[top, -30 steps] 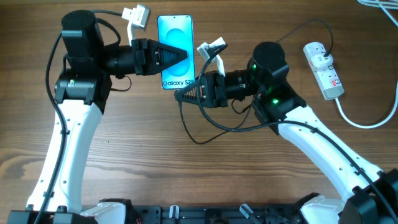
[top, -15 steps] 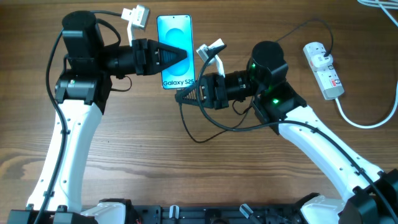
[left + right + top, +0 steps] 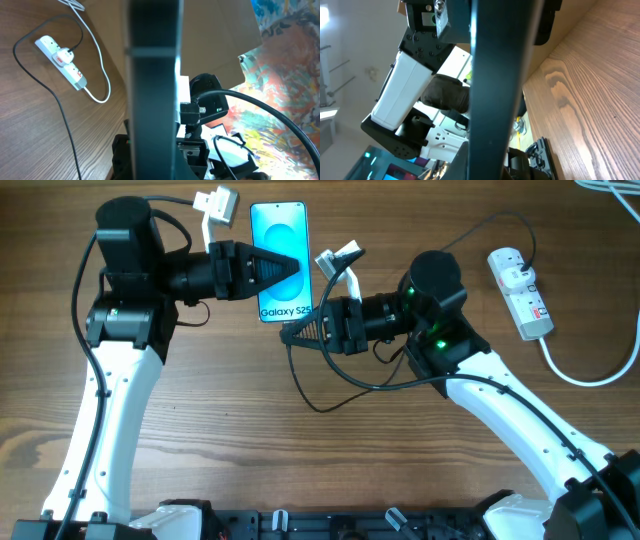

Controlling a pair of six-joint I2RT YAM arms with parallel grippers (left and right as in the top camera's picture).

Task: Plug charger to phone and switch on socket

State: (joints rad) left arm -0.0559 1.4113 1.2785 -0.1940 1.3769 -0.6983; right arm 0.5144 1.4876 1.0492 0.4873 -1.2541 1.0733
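Right hand (image 3: pixel 296 334) pinched shut on the charger (image 3: pixel 318 408) by the near edge of the phone (image 3: pixel 277 235), left hand (image 3: pixel 290 272) clamped on it: square the tip before pushing.

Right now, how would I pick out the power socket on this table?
On the wooden table, look to the far right corner, past the right arm. The socket is the long white strip lying there, marked by small red switches and a thick white cord curling off it.
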